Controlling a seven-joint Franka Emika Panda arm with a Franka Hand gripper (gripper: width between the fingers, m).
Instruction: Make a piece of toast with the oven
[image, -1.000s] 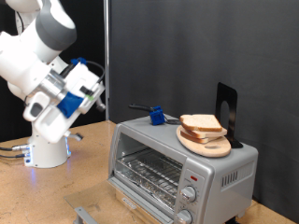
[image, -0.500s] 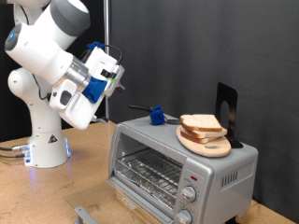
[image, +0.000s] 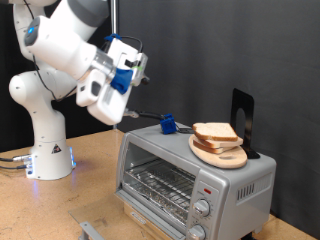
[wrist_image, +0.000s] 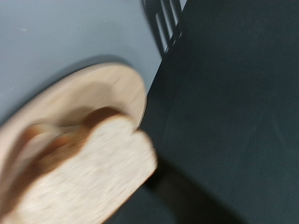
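The gripper (image: 141, 68) is high in the air, above the end of the oven (image: 195, 176) on the exterior view's left, and it holds nothing. In the exterior view its fingers are small and blurred, but they are wide apart; in the wrist view they do not show at all.

From the hand, the piece of toast (image: 216, 132) lies lower and off to the exterior view's right, well apart from it. It rests on top of other slices on a round wooden board (image: 221, 155), and the board stands on the roof of the oven. The wrist view looks down on this same slice (wrist_image: 86, 175) and board (wrist_image: 93, 86), though the picture is blurred. Between the hand and the bread, a small blue object (image: 168, 124) with a dark handle lies on the oven roof. A black upright stand (image: 242, 117) is just beyond the board.

I judge the slice to be very light and soft, easy to crush or tear. A gentle pinch across the firmer crust edges seems the better hold, because the pale middle would give way. Its surface looks dry and not slippery. The oven door looks open, with the wire rack visible inside.
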